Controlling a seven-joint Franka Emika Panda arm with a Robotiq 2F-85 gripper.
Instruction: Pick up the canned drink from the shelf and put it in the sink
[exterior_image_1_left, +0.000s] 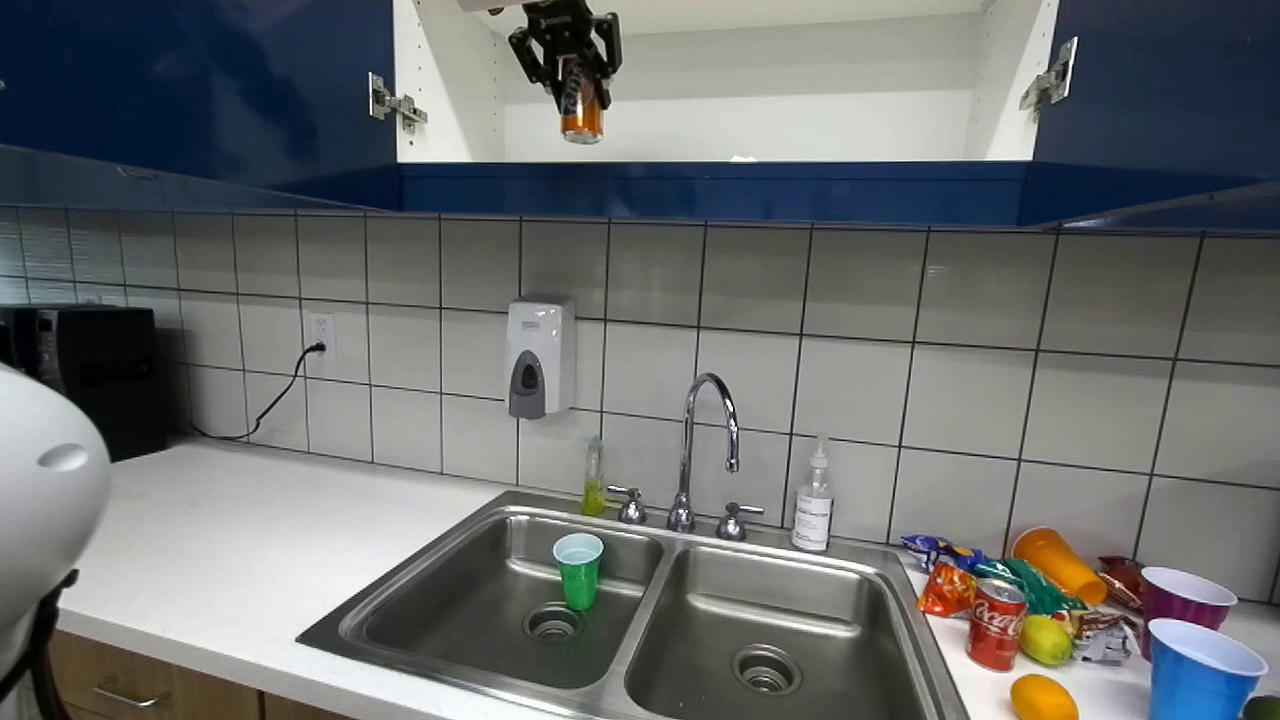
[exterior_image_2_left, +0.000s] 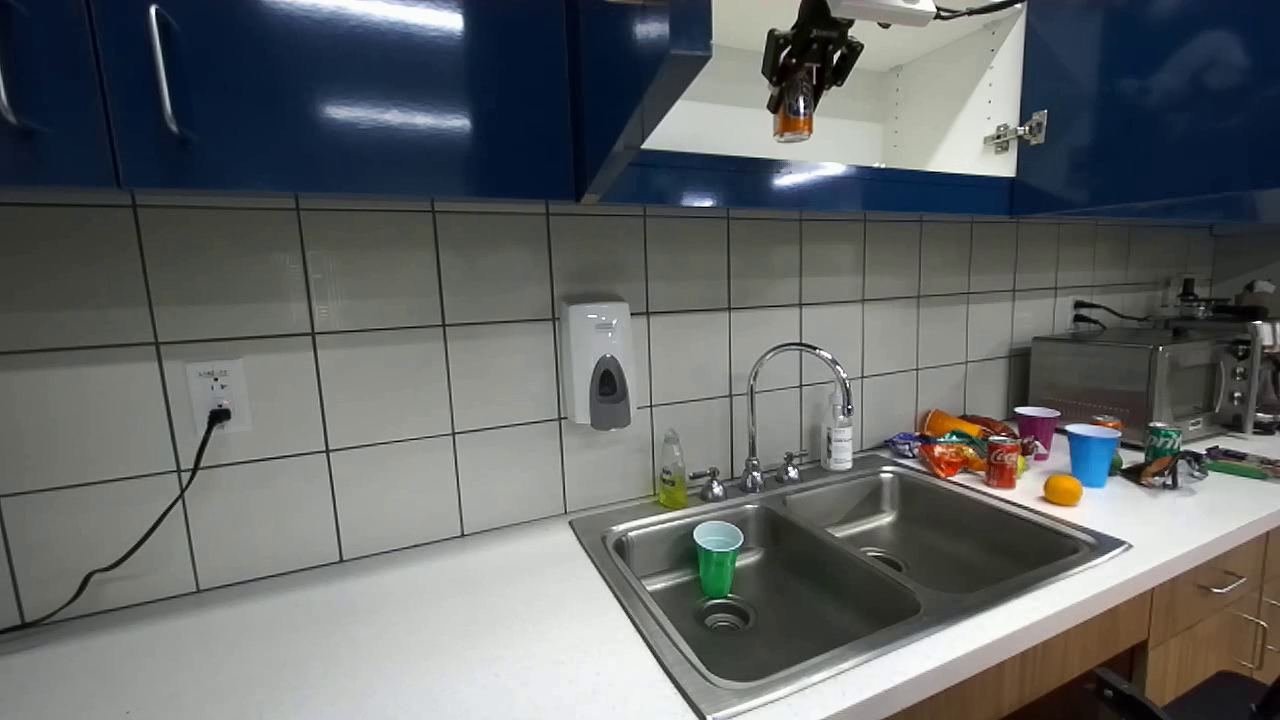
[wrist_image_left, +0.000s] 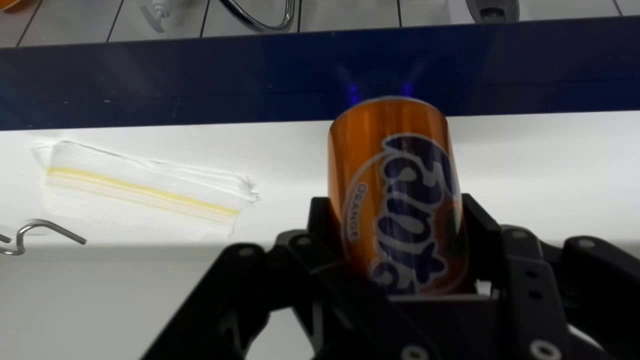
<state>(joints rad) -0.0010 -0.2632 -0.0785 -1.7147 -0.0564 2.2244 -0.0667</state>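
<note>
The canned drink (wrist_image_left: 395, 195) hangs airborne, clear of the shelf (wrist_image_left: 550, 170), snug in my gripper (exterior_image_1_left: 581, 90), fingers (wrist_image_left: 482, 227) set only to the can's width and pressing both sides. Here's the worry: in the wrist view its far end, toward twelve o'clock, overlaps the blue front edge (wrist_image_left: 225, 85), and I can't judge the gap; go down too early and that edge could knock the can loose. Smooth curved metal might also slip on a jolt, with the sink (exterior_image_1_left: 641, 610) well below, six o'clock in both exterior views. The green cup (exterior_image_1_left: 578, 572) sits in there; a careless release could topple it. Labels now: big "Fanta", small "ORANGE" on my can; "Coca" lettering on the red can (exterior_image_1_left: 997, 625) at five o'clock; print on the pump bottle (exterior_image_1_left: 814, 508) is too fine.
</note>
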